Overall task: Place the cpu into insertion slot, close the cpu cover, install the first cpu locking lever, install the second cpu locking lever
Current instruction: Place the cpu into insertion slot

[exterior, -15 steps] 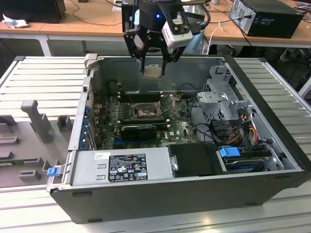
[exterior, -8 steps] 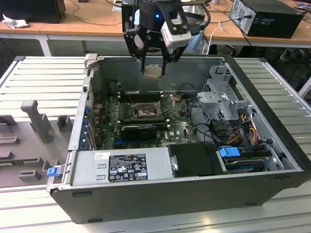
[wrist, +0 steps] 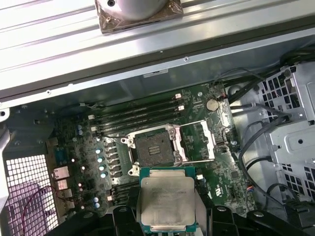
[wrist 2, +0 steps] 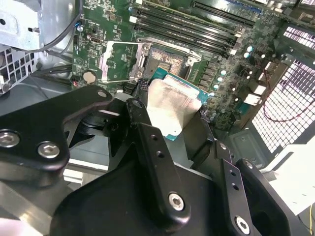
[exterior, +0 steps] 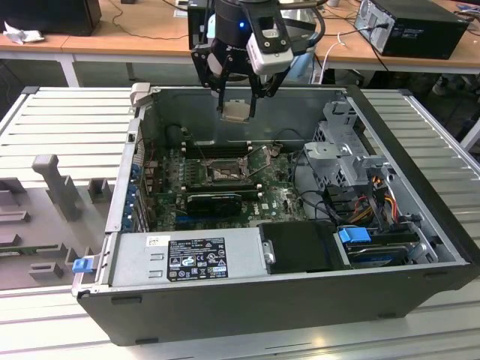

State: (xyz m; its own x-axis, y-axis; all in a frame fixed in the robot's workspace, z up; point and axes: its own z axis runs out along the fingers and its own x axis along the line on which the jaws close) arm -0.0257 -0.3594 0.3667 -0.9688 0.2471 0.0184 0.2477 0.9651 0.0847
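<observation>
My gripper [exterior: 236, 112] hangs above the open computer case, shut on the cpu [exterior: 236, 111], a pale silver square chip with a green edge. In both wrist views the cpu [wrist: 166, 204] [wrist 2: 172, 105] sits flat between the black fingers [wrist 2: 142, 123]. The insertion slot [exterior: 223, 172] [wrist: 154, 147] [wrist 2: 168, 58] lies bare on the green board, below the chip and apart from it. The cpu cover [wrist: 197, 141] [wrist 2: 120, 61] is swung open and lies beside the slot. Thin locking levers [exterior: 259, 156] stand raised next to the socket.
A long black card [exterior: 214, 199] lies just in front of the socket, with memory slots [wrist: 138, 114] behind it. A power supply [exterior: 187, 259], a drive cage [exterior: 345, 157] and cables [exterior: 375, 199] fill the case's front and the exterior view's right. A grey fixture [exterior: 45, 195] stands at that view's left.
</observation>
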